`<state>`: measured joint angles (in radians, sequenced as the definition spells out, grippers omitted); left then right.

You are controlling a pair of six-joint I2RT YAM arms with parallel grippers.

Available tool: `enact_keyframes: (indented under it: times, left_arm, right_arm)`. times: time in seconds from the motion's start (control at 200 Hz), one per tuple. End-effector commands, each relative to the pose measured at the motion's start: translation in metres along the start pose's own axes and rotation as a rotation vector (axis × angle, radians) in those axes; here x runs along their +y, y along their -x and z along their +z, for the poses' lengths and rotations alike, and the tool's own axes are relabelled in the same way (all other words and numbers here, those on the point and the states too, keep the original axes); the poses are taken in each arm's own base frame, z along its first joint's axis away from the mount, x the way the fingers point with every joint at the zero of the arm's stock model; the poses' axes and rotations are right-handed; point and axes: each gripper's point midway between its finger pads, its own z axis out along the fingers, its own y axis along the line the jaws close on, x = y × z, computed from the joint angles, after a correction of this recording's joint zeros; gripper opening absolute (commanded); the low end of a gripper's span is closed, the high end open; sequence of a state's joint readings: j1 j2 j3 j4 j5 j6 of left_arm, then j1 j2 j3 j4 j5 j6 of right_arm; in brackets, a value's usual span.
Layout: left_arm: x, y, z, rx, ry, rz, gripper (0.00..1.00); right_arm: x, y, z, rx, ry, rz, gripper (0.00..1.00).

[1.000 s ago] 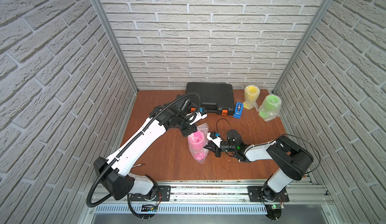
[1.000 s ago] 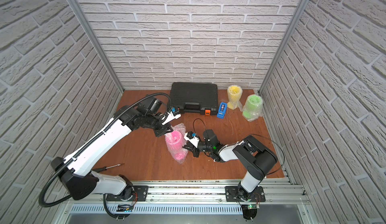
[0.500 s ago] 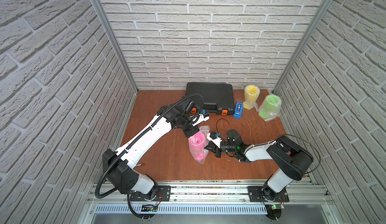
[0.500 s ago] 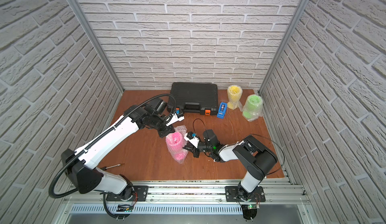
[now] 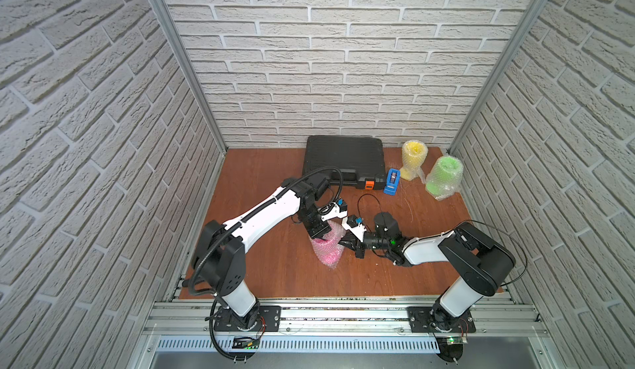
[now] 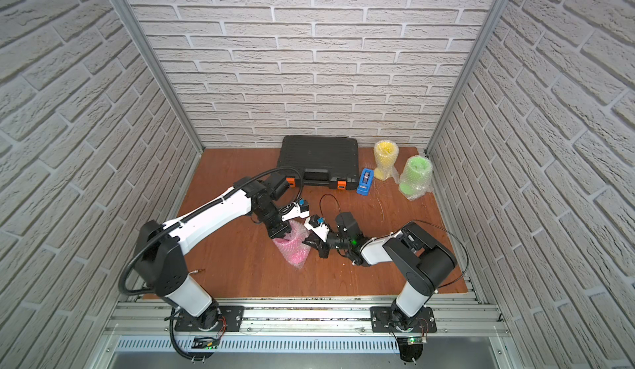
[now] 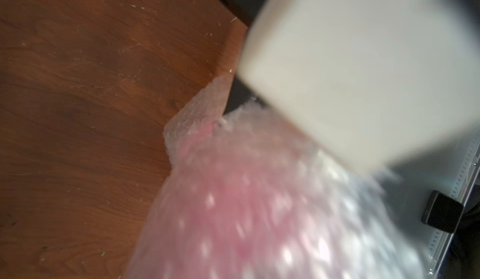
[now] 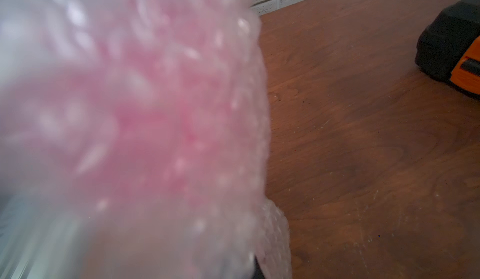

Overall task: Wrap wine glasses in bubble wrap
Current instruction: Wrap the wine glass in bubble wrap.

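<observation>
In both top views the pink wine glass (image 5: pixel 328 251) (image 6: pixel 292 249) stands mid-table inside crinkly bubble wrap (image 7: pixel 259 212) (image 8: pixel 130 134). My left gripper (image 5: pixel 318 236) (image 6: pixel 279 234) comes down on the bundle's upper left and is shut on the bubble wrap. From the right, my right gripper (image 5: pixel 344 243) (image 6: pixel 310 242) is shut on the wrap at the bundle's side. The wrap fills much of both wrist views. A yellow wine glass (image 5: pixel 414 159) and a green wine glass (image 5: pixel 443 177) stand wrapped at the back right.
A black tool case (image 5: pixel 343 162) (image 8: pixel 452 51) with orange latches lies against the back wall. A blue tape dispenser (image 5: pixel 391 181) sits beside it. Bare brown tabletop (image 5: pixel 261 185) lies to the left and front of the bundle. Brick walls close three sides.
My left arm swung right and down onto the top of the pink bundle, and its jaws went from open to shut on the wrap. The right arm stayed put.
</observation>
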<state>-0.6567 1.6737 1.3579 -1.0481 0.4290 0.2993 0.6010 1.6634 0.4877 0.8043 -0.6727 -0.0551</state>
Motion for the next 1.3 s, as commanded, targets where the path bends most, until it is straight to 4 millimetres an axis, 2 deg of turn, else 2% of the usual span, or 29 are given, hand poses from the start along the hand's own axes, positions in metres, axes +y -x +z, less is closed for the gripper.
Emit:
enact_keyframes:
  times: [0.0,0.05,0.1,0.175,0.245,0.34,0.5,0.585,0.735,0.9,1.025,1.085,1.16,1.22,1.295]
  left_arm:
    - [0.018,-0.017,0.035,0.113,0.021,-0.052,0.04]
    - [0.029,-0.016,0.042,0.128,0.072,-0.058,0.04]
    - [0.041,-0.016,0.046,0.148,0.143,-0.065,0.11]
    - [0.058,-0.016,0.046,0.175,0.263,-0.067,0.12]
    - [0.061,-0.012,0.038,0.171,0.319,-0.052,0.22]
    - [0.049,-0.001,0.014,0.118,0.338,-0.020,0.32]
    - [0.021,0.014,-0.048,0.018,0.374,0.025,0.46]
    - [0.010,0.017,-0.074,-0.033,0.392,0.035,0.52]
    - [-0.004,0.024,-0.095,-0.084,0.379,0.034,0.56]
    - [-0.021,0.047,-0.085,-0.156,0.264,0.052,0.56]
    - [-0.013,0.054,-0.064,-0.165,0.233,0.039,0.54]
    - [-0.004,0.052,-0.052,-0.144,0.233,0.019,0.46]
    - [0.010,0.046,-0.035,-0.107,0.228,-0.016,0.30]
    - [0.013,0.043,-0.022,-0.090,0.198,-0.029,0.20]
    - [0.015,0.037,-0.004,-0.079,0.158,-0.051,0.12]
  right_arm:
    - [-0.008,-0.007,-0.001,0.010,-0.024,0.038,0.03]
    - [-0.007,-0.007,-0.001,0.010,-0.020,0.040,0.03]
    - [-0.007,-0.007,-0.001,0.010,-0.019,0.040,0.03]
    - [-0.006,-0.007,-0.001,0.009,-0.015,0.042,0.03]
    - [-0.006,-0.007,-0.001,0.012,-0.017,0.041,0.03]
    - [-0.006,-0.006,-0.002,0.012,-0.020,0.038,0.03]
    - [-0.010,-0.010,-0.001,0.023,-0.035,0.036,0.03]
    - [-0.010,-0.011,0.000,0.022,-0.035,0.037,0.03]
    - [-0.009,-0.011,-0.001,0.024,-0.032,0.036,0.03]
    - [-0.009,-0.011,-0.001,0.027,-0.033,0.037,0.03]
    - [-0.009,-0.010,-0.001,0.027,-0.031,0.035,0.03]
    - [-0.008,-0.010,-0.001,0.026,-0.029,0.036,0.03]
    - [-0.007,-0.010,-0.001,0.026,-0.022,0.038,0.03]
    - [-0.007,-0.010,-0.001,0.026,-0.020,0.037,0.03]
    - [-0.007,-0.010,-0.001,0.026,-0.021,0.036,0.03]
